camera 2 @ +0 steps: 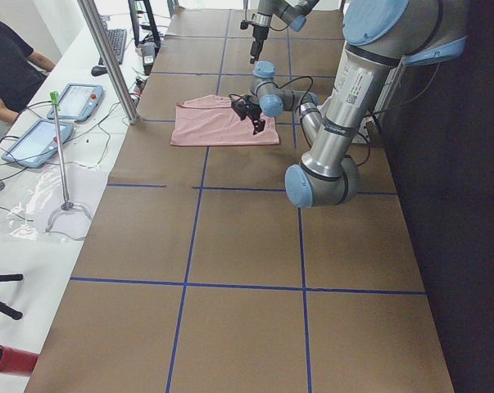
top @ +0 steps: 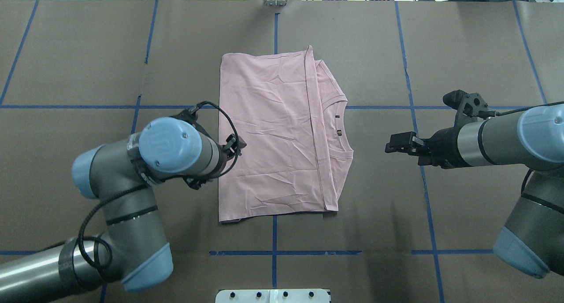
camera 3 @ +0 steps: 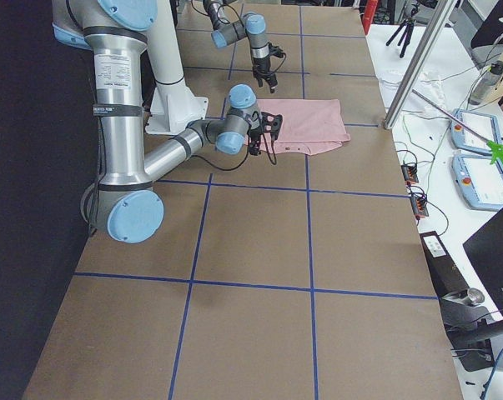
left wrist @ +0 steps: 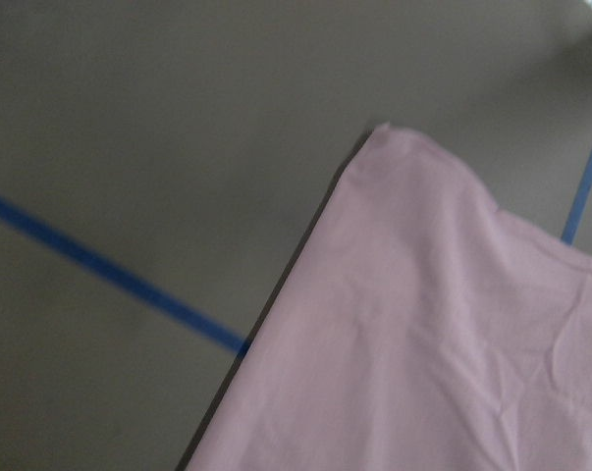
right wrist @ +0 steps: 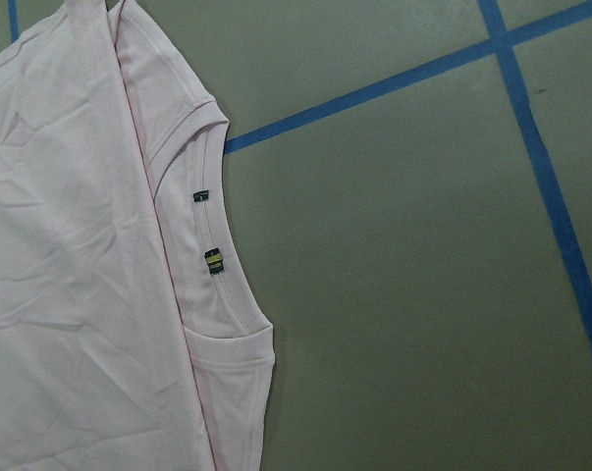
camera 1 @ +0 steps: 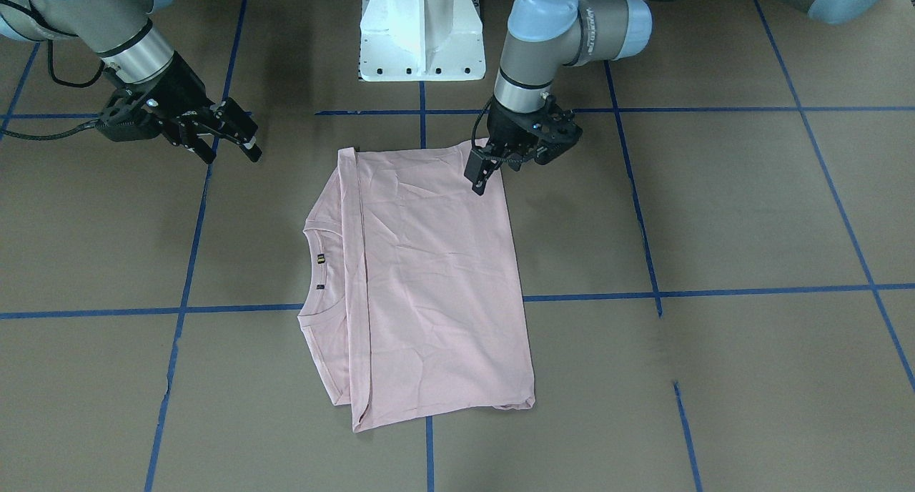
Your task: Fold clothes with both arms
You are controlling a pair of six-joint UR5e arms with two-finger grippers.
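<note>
The table point(top: 88, 52), covered in brown paper and crossed by blue tape lines point(top: 273, 253), shows in every view.

The left arm point(top: 132, 206) comes in low from the robot's side, bends sharply at the elbow and turns its wrist straight down, blue cap uppermost. The right arm point(top: 506, 138) reaches in from the other side with its forearm nearly level and its wrist pointing steeply down at the table. The white pedestal point(camera 1: 422, 34) stands between the two arms at the robot's edge.

The pale pink T-shirt point(top: 273, 135) lies flat in the middle of the table. It is folded lengthwise, with one plain layer over the other and the collar showing along the side that faces the right arm.

The left gripper point(camera 1: 480, 179) points down over the opposite long edge of the shirt, close to the corner nearest the pedestal. Its fingers are open and above the cloth, not touching or pinching it. The wrist view shows only that corner and bare paper.

The right gripper point(camera 1: 230, 153) has its fingers point(camera 1: 249, 146) spread with nothing between them. They point steeply down and are well apart from the collar, over bare table.

A small dark neck label point(right wrist: 214, 261) sits inside the collar.
</note>
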